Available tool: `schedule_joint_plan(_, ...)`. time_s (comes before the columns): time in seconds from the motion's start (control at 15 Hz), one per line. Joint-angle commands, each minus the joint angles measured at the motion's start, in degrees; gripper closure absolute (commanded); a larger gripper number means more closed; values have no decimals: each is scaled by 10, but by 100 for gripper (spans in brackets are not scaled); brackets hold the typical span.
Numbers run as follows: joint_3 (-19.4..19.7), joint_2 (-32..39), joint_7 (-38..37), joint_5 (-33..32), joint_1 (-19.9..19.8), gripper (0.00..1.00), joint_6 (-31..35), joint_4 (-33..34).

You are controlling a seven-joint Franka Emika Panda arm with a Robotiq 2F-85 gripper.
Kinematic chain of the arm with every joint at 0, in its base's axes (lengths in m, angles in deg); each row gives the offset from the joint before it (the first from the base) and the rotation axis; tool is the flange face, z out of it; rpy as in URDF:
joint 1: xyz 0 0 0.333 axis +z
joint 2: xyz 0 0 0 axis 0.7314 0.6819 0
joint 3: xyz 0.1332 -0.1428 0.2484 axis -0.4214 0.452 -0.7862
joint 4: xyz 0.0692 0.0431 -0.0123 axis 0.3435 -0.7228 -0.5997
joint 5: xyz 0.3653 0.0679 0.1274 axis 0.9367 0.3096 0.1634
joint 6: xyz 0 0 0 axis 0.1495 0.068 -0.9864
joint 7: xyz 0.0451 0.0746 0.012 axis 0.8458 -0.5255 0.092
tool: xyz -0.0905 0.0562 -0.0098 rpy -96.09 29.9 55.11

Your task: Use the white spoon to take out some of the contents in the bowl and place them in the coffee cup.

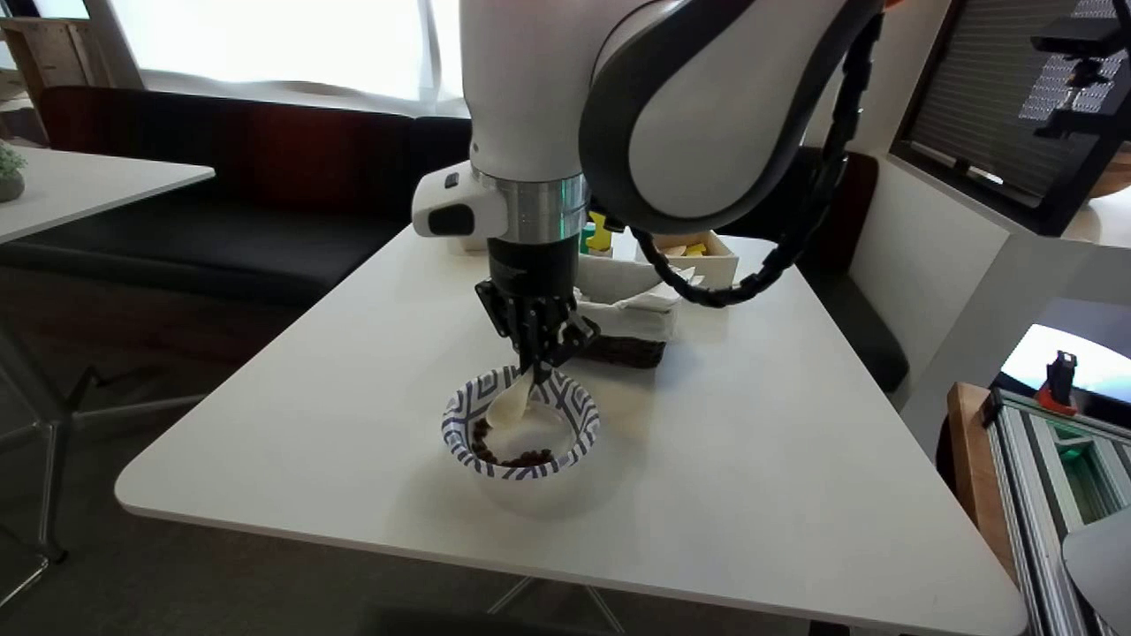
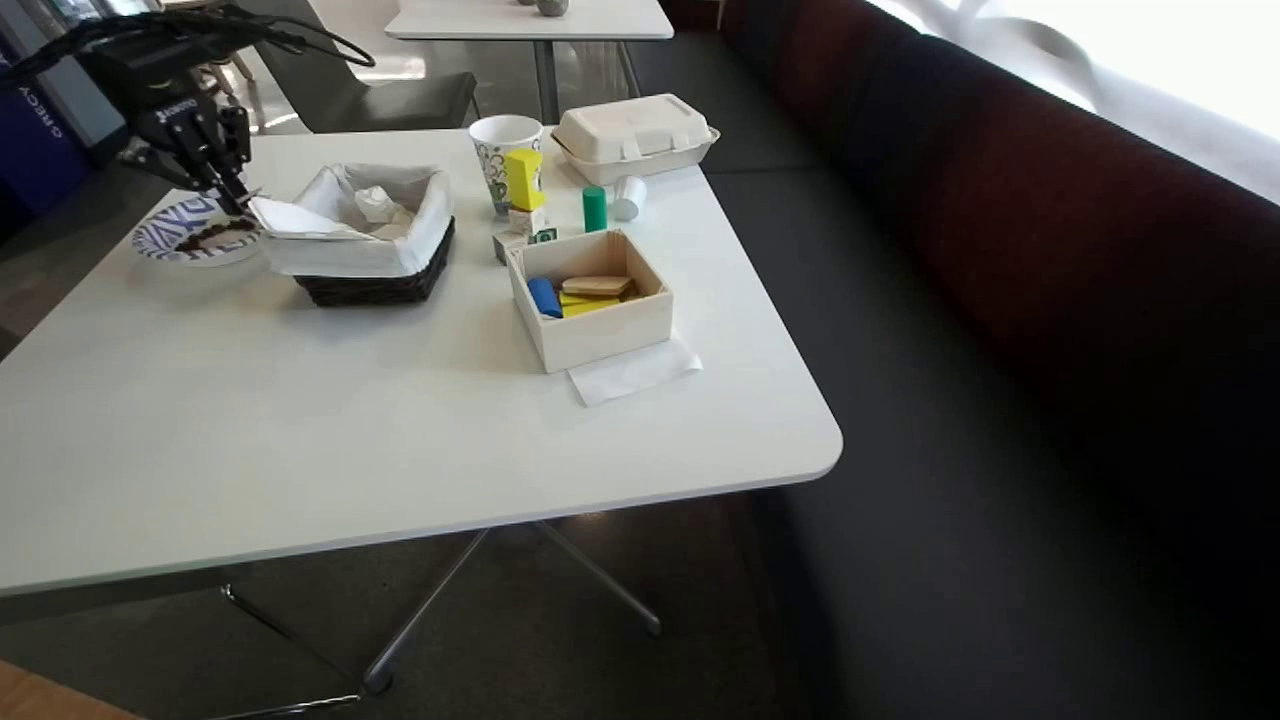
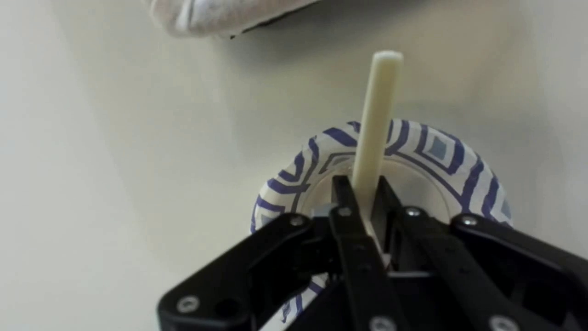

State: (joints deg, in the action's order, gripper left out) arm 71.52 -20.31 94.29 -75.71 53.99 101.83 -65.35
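A: How is the white spoon held?

B: Its handle is clamped by the gripper, the free end left jutting past the grip in the wrist view.

A: And why there?

B: Presumably so that the scoop is left free for digging. In an exterior view it is seen slanting down inside the bowl, near the contents, which are strewn as dark bits along the inner wall. Whether they are touched, or whether anything is carried on the scoop, cannot be told.

A: How is the arm posed?

B: It is folded over the table, with the wrist pointed downward above the bowl. With the wrist so placed, it is judged, the scoop can be steered within the rim without the bowl being knocked aside.

A: Where is the coffee cup to be found?

B: It is taken to be the tall patterned one, stood upright past the lined basket, as reckoned from the bowl, and partly hidden by a yellow block.

A: And the step in hand?

B: Scooping, by the look of it. Some bits would need to be gathered and the scoop levelled before being lifted; otherwise they could be spilled on the way past the basket.
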Motion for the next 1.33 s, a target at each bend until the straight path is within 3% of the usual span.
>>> schedule_joint_plan(0.0,13,-2,-102,-68,34,96,-46,5)
schedule_joint_plan(0.53,-11,24,-167,-93,42,96,-103,34)
schedule_joint_plan(1.27,-14,48,-180,-101,37,96,-107,58)
